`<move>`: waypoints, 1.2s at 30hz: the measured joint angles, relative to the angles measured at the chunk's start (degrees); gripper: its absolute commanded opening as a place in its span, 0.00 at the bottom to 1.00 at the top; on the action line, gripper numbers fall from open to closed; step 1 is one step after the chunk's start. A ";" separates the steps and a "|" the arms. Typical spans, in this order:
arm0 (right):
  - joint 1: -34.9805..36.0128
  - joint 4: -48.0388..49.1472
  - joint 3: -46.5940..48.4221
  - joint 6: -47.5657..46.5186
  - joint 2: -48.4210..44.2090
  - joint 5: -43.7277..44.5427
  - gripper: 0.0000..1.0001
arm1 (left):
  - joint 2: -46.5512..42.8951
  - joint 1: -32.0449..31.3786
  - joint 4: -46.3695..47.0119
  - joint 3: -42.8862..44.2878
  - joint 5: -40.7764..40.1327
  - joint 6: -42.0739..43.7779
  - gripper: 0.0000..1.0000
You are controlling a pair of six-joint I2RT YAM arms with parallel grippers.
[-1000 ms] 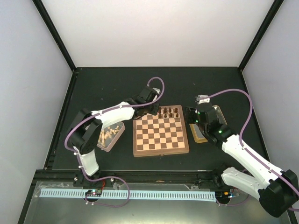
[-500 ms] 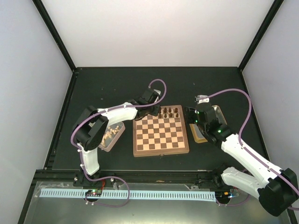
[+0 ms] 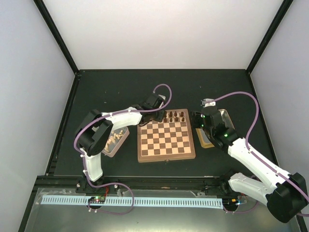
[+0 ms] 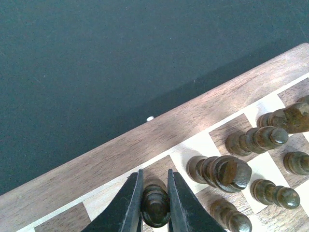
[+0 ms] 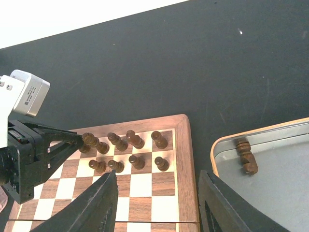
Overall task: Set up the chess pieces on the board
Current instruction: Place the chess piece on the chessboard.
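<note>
Chess pieces [image 3: 175,116] crowd far rows of the board [image 3: 166,157]; left claw [image 4: 154,180] pinches one dark piece [image 4: 155,209] at an edge square. Best lowered straight, released gently. Right claw [image 5: 159,193] gapes empty.

Inside a robotics lab's test cell, the left arm [image 3: 120,115] and the right arm [image 3: 253,159] stand bolted at the near edge of a black-topped table [image 3: 125,89], the board [image 3: 166,141] between them. Plain white panels [image 3: 164,34] set in black corner posts [image 3: 55,36] box them in. Purple cables [image 3: 240,93] loop off both arms (a slotted white cable duct [image 3: 159,201] runs along the grey metal front), and a small white camera [image 5: 26,92] rides on each wrist.
</note>
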 measured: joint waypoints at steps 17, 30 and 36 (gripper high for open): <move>0.00 -0.04 0.00 0.02 -0.02 0.00 0.48 | 0.13 0.00 0.04 -0.42 1.33 -0.11 0.25; -0.66 -4.50 2.51 2.71 2.34 2.47 0.53 | -13.97 0.07 -2.25 -5.73 -1.68 -3.69 0.40; -8.26 -6.34 3.98 2.97 6.91 0.72 0.54 | -26.64 0.11 -6.16 -8.20 -5.49 -6.60 0.48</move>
